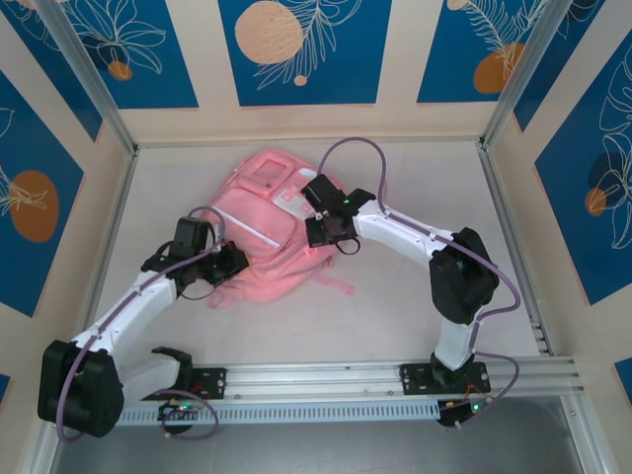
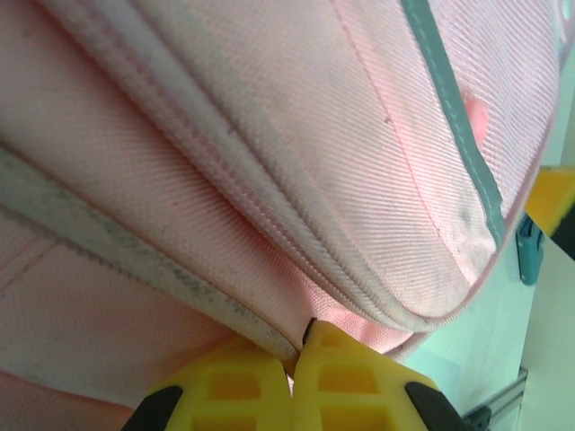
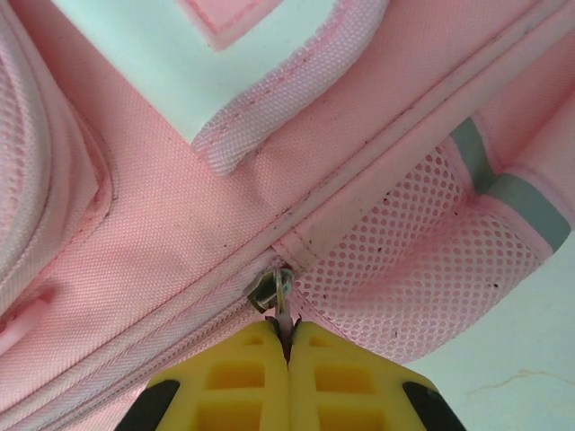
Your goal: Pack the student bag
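Right wrist: right claw (image 3: 289, 346) pinches the zipper pull (image 3: 284, 314) of the student bag (image 3: 180, 206); left claw (image 2: 299, 348) clamps its seam.

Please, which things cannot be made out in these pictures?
1. Top view: inside of the student bag; its pink fabric covers any contents.
2. Right wrist view: most of the zipper pull below the slider; the shut right end effector covers it.
3. Left wrist view: which bag part the left end effector pinches at the seam; its shut fingers hide it.
4. Left wrist view: teal and yellow part, cut by the right edge.
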Tool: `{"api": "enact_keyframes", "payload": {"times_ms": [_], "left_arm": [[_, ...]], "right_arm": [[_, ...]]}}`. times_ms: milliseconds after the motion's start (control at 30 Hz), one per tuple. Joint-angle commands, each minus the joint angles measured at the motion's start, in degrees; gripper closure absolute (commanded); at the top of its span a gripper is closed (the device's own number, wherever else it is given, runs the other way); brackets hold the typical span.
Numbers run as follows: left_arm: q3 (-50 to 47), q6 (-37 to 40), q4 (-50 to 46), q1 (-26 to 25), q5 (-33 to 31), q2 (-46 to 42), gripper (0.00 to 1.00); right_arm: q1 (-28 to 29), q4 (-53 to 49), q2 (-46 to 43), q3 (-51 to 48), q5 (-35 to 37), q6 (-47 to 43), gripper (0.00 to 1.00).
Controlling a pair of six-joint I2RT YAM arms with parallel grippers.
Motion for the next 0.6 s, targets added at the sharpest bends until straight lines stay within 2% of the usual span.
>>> {"api": "enact_keyframes", "payload": {"times_ms": [0, 67, 133, 267, 467, 567], "left_arm": [[2.12, 6.74, -8.42, -0.56, 4.71, -1.56, 0.88], [3.50, 7.24, -9.39, -1.00, 5.03, -1.74, 0.73], [5.80, 8.75, -11.82, -0.97, 3.94, -1.85, 0.62], [11.20, 11.62, -16.78, -1.01, -0.72, -1.97, 0.53], [17.17, 13.10, -16.70, -1.01, -6.97, 1.50, 0.43], [19.65, 13.13, -16.57, -0.93, -14.05, 5.03, 0.38]], "right_arm": [[-3.96, -0.73, -2.06, 0.95, 7.80, -4.10, 0.99], [-4.85, 0.09, -4.15, 0.26, 2.04, -6.75, 0.91], [-5.71, -0.22, -6.70, -0.17, -5.24, -8.33, 0.75], [-5.85, 3.07, -13.15, -4.33, -12.81, -7.93, 0.46], [-4.07, 14.01, -15.66, -10.32, -25.41, -3.58, 0.25], [-1.89, 16.11, -12.62, -9.17, -25.08, -2.20, 0.17]]}}
